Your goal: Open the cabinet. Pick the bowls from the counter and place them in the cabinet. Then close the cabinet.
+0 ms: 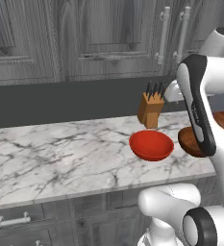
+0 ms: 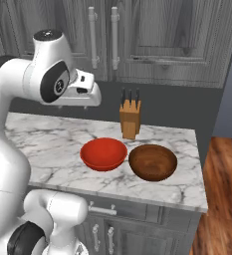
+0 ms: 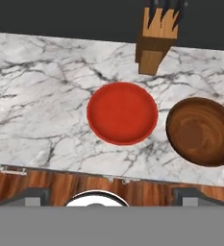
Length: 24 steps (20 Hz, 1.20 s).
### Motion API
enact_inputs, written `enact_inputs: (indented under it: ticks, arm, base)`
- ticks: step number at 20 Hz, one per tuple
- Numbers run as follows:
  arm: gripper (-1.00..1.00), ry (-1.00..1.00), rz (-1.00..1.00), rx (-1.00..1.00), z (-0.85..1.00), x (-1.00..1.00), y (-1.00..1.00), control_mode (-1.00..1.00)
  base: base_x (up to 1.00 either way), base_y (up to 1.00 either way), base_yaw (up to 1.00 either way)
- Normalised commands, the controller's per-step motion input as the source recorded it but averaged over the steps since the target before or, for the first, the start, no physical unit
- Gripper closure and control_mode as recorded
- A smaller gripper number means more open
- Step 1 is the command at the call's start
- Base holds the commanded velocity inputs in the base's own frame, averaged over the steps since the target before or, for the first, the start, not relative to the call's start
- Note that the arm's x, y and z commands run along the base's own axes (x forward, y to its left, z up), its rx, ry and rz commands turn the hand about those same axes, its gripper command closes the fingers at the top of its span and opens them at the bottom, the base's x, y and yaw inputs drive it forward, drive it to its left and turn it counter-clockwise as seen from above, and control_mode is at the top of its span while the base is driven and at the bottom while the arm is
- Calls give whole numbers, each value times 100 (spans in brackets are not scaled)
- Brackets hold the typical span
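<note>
Bowls, red bowl (image 3: 122, 113) beside brown bowl (image 3: 203, 130), sit on your tabletop (image 3: 41, 105); your pincer (image 3: 111, 194) stands apart above them.

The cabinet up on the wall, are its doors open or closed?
Closed. The cabinet has both doors flat and flush, with their two silver handles side by side and no shelf showing inside.
</note>
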Motion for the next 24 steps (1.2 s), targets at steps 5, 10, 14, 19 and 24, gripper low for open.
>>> enact_inputs:
  ticks: [5,10,14,19,24]
  arm:
    - [-100,-12,0,-7,29,0,-39,-100]
    - [-100,-11,0,-5,49,3,-43,-100]
    - [-100,-3,0,-2,38,20,-31,-100]
    - [-100,4,3,0,30,52,-8,-100]
    - [-100,1,6,0,37,62,-7,-100]
  base:
    - [0,0,0]
    - [0,0,0]
    - [0,0,0]
    - [0,0,0]
    - [0,0,0]
